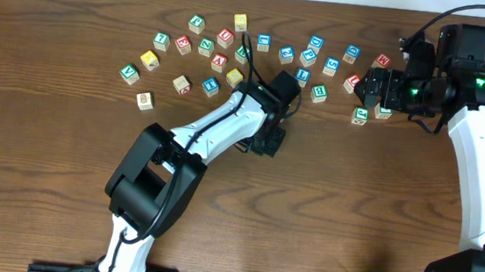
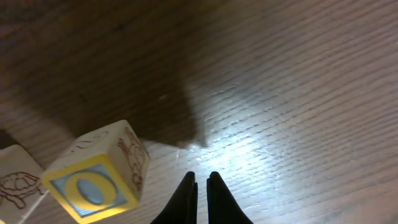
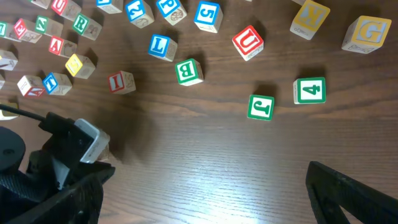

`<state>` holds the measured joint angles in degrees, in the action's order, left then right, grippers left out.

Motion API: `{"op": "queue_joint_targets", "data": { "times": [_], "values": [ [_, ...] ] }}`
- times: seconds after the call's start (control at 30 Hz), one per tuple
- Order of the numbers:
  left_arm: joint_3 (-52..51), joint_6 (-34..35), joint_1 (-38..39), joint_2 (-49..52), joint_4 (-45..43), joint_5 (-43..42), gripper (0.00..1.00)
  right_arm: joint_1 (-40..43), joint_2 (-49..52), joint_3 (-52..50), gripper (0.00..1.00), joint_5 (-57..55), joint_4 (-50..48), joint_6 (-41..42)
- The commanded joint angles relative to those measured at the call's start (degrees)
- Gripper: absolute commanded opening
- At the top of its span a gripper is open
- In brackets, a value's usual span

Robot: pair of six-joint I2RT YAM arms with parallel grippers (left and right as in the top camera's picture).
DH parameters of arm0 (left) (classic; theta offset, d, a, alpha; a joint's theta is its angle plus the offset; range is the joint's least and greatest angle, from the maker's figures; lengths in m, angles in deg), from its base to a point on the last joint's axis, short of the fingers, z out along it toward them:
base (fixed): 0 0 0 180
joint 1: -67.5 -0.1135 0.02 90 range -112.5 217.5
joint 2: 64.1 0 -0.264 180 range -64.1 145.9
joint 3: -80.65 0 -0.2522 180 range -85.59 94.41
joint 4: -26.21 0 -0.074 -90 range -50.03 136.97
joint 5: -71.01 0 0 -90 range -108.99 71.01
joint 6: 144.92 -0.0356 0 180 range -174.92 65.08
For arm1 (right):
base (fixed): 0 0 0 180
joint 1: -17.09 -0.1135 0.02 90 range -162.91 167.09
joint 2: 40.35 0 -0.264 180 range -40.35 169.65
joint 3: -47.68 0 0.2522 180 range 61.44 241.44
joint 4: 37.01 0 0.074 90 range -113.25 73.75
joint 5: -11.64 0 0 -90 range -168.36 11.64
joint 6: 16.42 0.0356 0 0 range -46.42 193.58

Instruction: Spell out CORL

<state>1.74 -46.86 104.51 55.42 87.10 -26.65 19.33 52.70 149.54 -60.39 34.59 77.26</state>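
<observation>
My left gripper [image 2: 202, 178] is shut and empty, tips just above the bare wood; in the overhead view it [image 1: 268, 141] is at mid table. A block with a yellow O on blue [image 2: 93, 186] stands just left of its fingers, apart from them. A second block with a turtle drawing [image 2: 15, 182] is at the left edge. My right gripper [image 3: 208, 193] is open and empty over bare wood; overhead it [image 1: 374, 86] is at the right end of the block cluster. A blue L block [image 3: 161, 46] lies beyond it. I cannot pick out a C block with certainty.
Many letter blocks are scattered along the far half of the table [image 1: 259, 42]. Near the right gripper lie a green B [image 3: 189, 71], green J [image 3: 260, 106], green 4 [image 3: 310, 91], red U [image 3: 248, 42] and yellow G [image 3: 368, 32]. The left arm's wrist fills the right wrist view's lower left.
</observation>
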Motion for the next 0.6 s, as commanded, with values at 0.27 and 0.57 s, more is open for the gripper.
{"op": "queue_joint_targets", "data": {
  "times": [0.27, 0.57],
  "values": [
    [-0.22, -3.82, -4.7, 0.31, 0.31, 0.79, 0.08, -0.09, -0.09, 1.09, 0.99, -1.14, 0.2, 0.52],
    [-0.22, -4.44, -4.7, 0.31, -0.13, 0.83, 0.08, -0.09, -0.09, 1.09, 0.99, -1.38, 0.02, 0.52]
  ]
}}
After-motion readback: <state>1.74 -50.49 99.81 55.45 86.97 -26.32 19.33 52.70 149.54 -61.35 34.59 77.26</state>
